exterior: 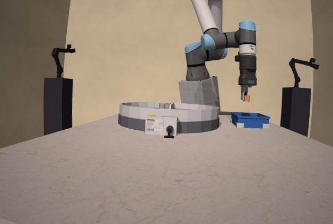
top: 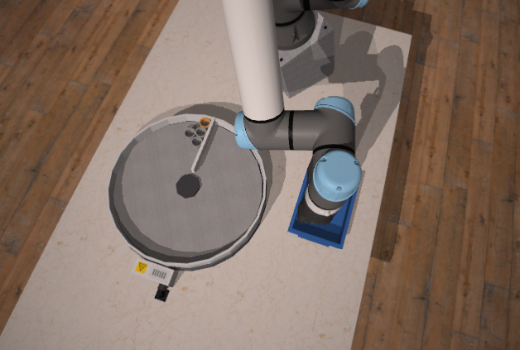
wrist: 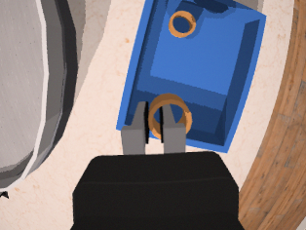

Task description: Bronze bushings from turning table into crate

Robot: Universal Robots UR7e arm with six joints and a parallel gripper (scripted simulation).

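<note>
My gripper (wrist: 154, 113) is shut on a bronze bushing (wrist: 170, 116) by its wall and holds it above the blue crate (wrist: 192, 62). In the side view the gripper (exterior: 245, 97) hangs well above the crate (exterior: 250, 119). Another bronze bushing (wrist: 181, 23) lies inside the crate at its far end. On the turning table (top: 187, 188) one bronze bushing (top: 204, 122) sits at the rim beside the divider bar, next to four steel bushings (top: 195, 134). In the overhead view my wrist hides the gripper and much of the crate.
The arm's grey base block (exterior: 199, 91) stands behind the table and crate. A label box with a black knob (exterior: 161, 126) is fixed to the table's front. Two black pedestals with camera arms (exterior: 58, 102) (exterior: 295, 108) stand at the sides.
</note>
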